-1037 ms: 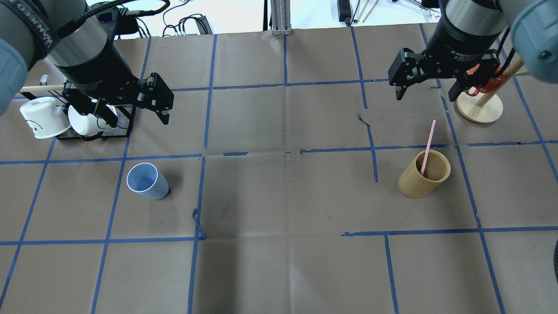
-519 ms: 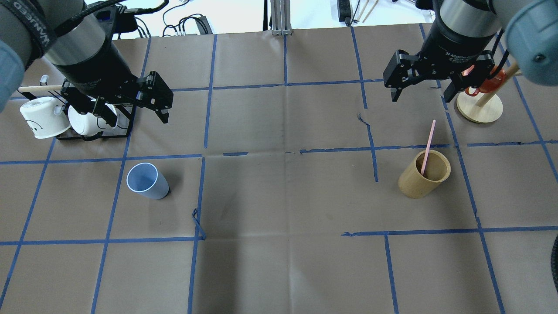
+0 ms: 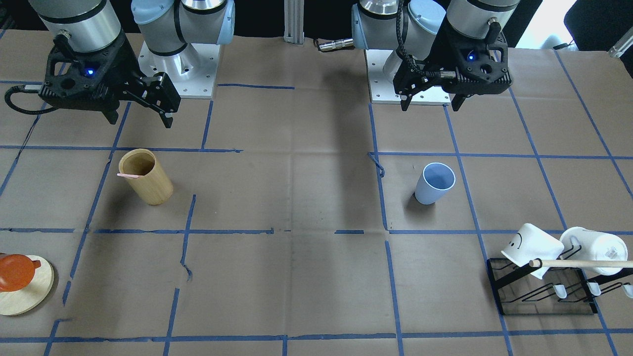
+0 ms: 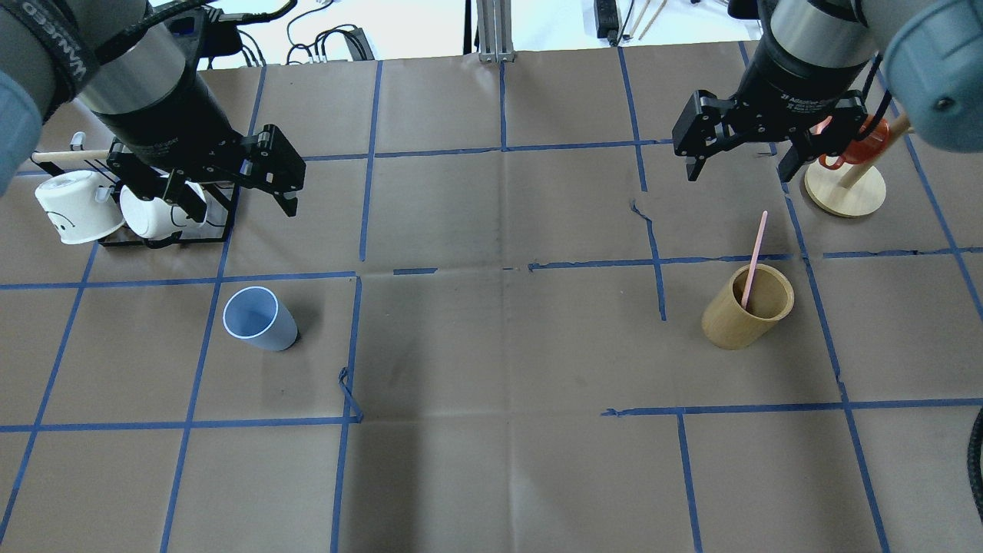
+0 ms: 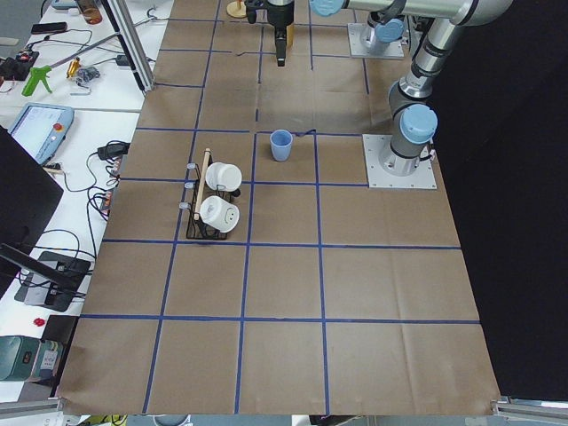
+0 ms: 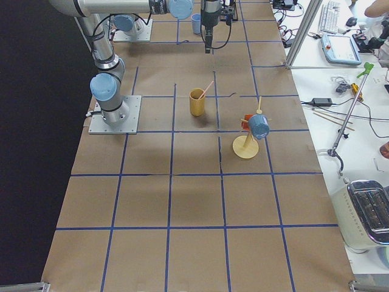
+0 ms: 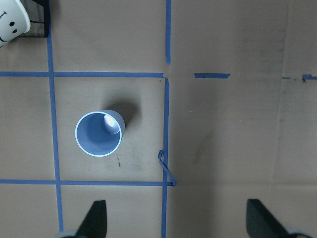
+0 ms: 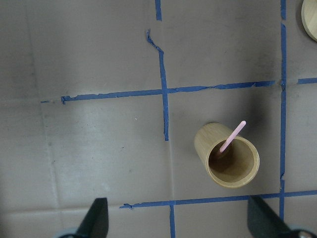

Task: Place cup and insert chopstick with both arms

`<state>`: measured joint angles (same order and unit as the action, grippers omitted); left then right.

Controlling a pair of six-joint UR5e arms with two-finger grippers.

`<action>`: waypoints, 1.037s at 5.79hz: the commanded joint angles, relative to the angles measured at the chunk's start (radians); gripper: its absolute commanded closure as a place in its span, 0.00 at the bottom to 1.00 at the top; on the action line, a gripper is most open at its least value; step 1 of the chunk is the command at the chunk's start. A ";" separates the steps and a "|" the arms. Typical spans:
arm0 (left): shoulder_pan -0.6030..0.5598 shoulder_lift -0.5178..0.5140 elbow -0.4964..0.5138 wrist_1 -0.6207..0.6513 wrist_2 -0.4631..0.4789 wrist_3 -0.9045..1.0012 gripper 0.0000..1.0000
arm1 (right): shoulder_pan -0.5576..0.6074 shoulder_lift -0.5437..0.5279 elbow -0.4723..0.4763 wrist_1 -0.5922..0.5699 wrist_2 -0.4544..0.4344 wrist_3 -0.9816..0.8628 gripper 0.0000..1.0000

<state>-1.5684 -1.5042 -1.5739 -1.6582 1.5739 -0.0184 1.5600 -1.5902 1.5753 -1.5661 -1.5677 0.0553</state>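
Table surface [image 4: 499, 346], brown paper with blue tape grid: the centre squares between the two work areas are open. The blue cup [image 4: 259, 319] stands upright on the robot's left side, mouth up, inside one grid square near its tape corner, with bare paper all round it. The bamboo holder [image 4: 746, 307] stands upright on the right side, just nearer the robot than a tape line. The pink chopstick [image 4: 753, 259] is inside it, leaning over the rim toward the far edge. Left gripper [image 4: 234, 203]: raised clear of the table, pointing down, fingers spread wide, nothing between them. It hangs nearer the robot than the wire rack [image 3: 544, 312] with its two white mugs [image 3: 531, 245], toward the table's middle from the cup and well apart from it. Right gripper [image 4: 737, 173]: likewise raised, pointing down, fingers spread wide and empty. It hangs toward the table's middle from the holder, well away from the wooden stand [image 4: 845, 196] carrying an orange mug [image 3: 15, 272]. Each wrist view shows its own object standing untouched beyond parted fingertips.
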 commanded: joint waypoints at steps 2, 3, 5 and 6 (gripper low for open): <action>0.001 -0.001 0.000 0.000 0.000 0.000 0.01 | 0.000 0.001 0.002 0.000 -0.002 0.000 0.00; 0.001 -0.001 0.000 0.000 0.000 0.000 0.01 | 0.000 0.001 0.002 0.000 -0.002 0.000 0.00; 0.001 0.004 -0.005 0.000 0.002 0.002 0.01 | -0.001 0.003 0.003 -0.002 -0.006 -0.002 0.00; 0.002 0.004 -0.006 0.000 0.002 0.002 0.01 | -0.001 0.003 0.005 -0.005 -0.011 -0.012 0.00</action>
<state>-1.5671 -1.5009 -1.5783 -1.6583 1.5753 -0.0170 1.5589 -1.5881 1.5790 -1.5687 -1.5746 0.0503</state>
